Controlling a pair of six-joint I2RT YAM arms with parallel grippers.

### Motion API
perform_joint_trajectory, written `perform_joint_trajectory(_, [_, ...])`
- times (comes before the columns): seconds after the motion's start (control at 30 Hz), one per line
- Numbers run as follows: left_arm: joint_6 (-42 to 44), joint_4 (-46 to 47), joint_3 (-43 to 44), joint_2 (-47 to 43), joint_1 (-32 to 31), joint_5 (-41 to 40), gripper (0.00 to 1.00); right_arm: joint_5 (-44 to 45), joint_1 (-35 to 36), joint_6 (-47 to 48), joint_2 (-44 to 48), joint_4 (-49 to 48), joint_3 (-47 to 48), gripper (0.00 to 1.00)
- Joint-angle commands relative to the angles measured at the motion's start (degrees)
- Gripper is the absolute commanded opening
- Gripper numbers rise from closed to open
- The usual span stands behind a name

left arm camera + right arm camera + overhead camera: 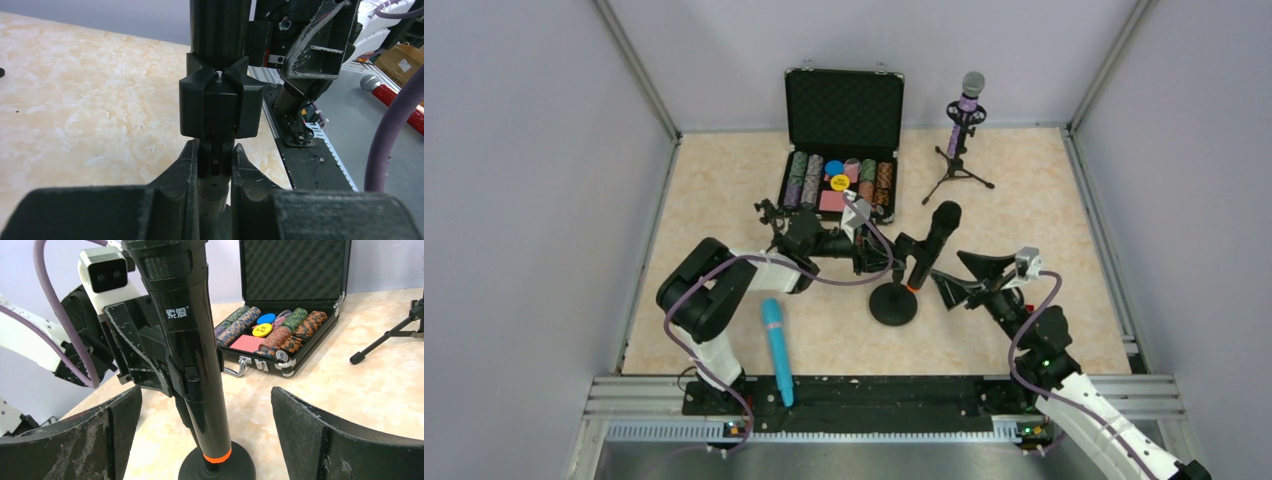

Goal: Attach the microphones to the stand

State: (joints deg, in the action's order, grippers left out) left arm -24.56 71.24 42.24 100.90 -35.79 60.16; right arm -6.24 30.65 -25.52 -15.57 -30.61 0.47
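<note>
Our left tool (214, 155) is clamped on the stem of the round-base stand (893, 303), just under its clip (220, 100). The clip holds the black microphone (192, 340) upright at mid tabletop (1044, 200). Our right tool (204, 400) flanks the barrel, wide open. We should brace the stem firmly and move the right tool only in straight lines, never nudging the barrel.

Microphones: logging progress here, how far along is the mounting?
Done: purple microphone sits in the tripod stand. In hand: black microphone stands in the round-base stand, left gripper clamping its post, right gripper open. Left: turquoise microphone lies on the table.
</note>
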Motion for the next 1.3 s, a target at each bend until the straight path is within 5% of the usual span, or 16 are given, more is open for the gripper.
perform_joint_trajectory(0.0, [-1.16,2.55,1.16,-1.31,-0.16,0.53,0.0,-2.35,0.64,3.41,-2.08,-2.13,1.27,0.96])
perform_joint_trajectory(0.9, [14.98,-16.86,3.59,-20.28,-0.02,-11.21,0.0,-12.49,0.63,12.01,-14.09,3.97,20.67,0.99])
perform_joint_trajectory(1.27, [17.19,-22.98,6.99,-28.2,0.01,-16.95,0.0,-14.31,0.64,12.18,-16.02,5.04,21.59,0.99])
